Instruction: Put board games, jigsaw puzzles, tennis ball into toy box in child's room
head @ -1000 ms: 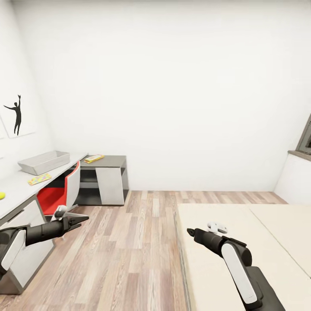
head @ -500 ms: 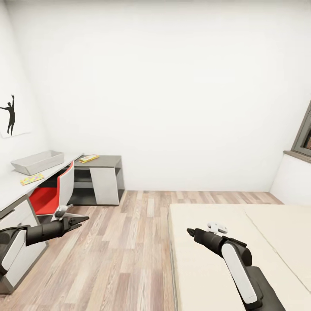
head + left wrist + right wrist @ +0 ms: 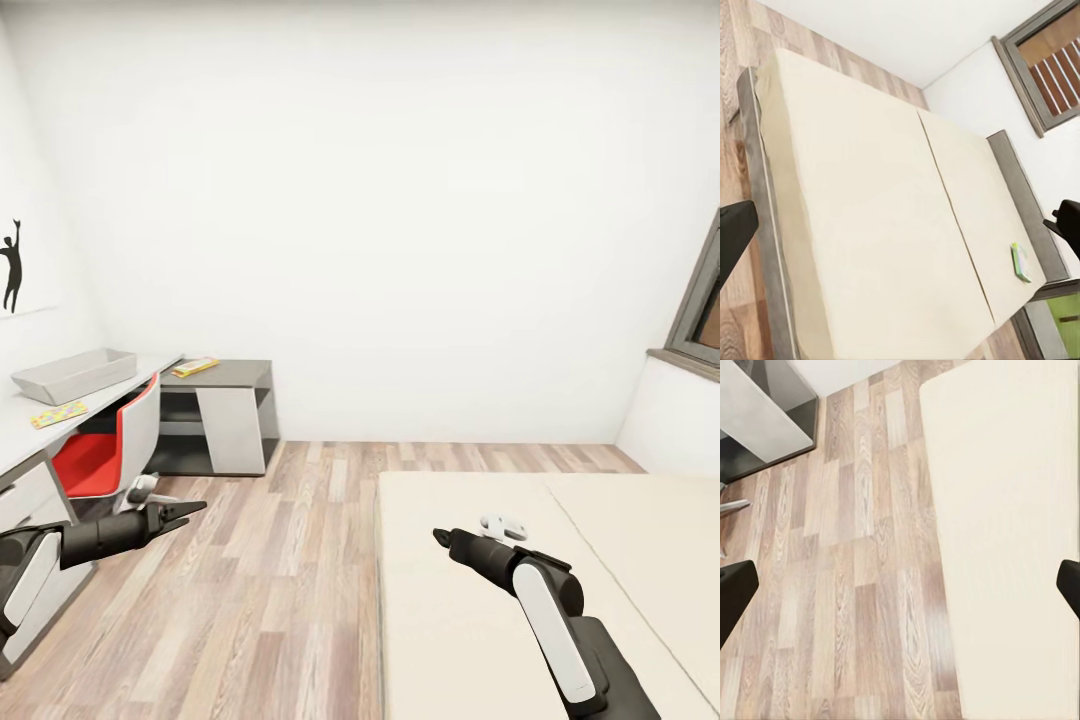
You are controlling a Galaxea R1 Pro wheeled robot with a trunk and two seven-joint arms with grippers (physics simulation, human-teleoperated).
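1. We see wooden floor (image 3: 290, 560) lying open between the table (image 3: 30, 440) along the left wall and the bed (image 3: 470, 620) at the right; the bed's near-left edge runs straight down the head view
2. A red and white chair (image 3: 105, 455) stands tucked against the table's front edge, just beyond the left gripper (image 3: 185, 513)
3. The toy box (image 3: 72, 374) sits on the pale table top; from this angle we can see part of its inside
4. One jigsaw puzzle (image 3: 58, 413) lies flat on the table just in front of the toy box, apart from it
5. A yellow board game (image 3: 194, 367) rests on the darker table section at the far end, near the corner
6. In the left wrist view a green and white board game (image 3: 1021, 262) lies on the mattress near the grey headboard (image 3: 1024, 202), on the far side of the seam
7. The left gripper hangs over the floor with its jaws spread and nothing between them
8. The right gripper (image 3: 440, 538) hangs above the bed's left part; in its wrist view the fingers (image 3: 735, 592) stand wide apart, empty
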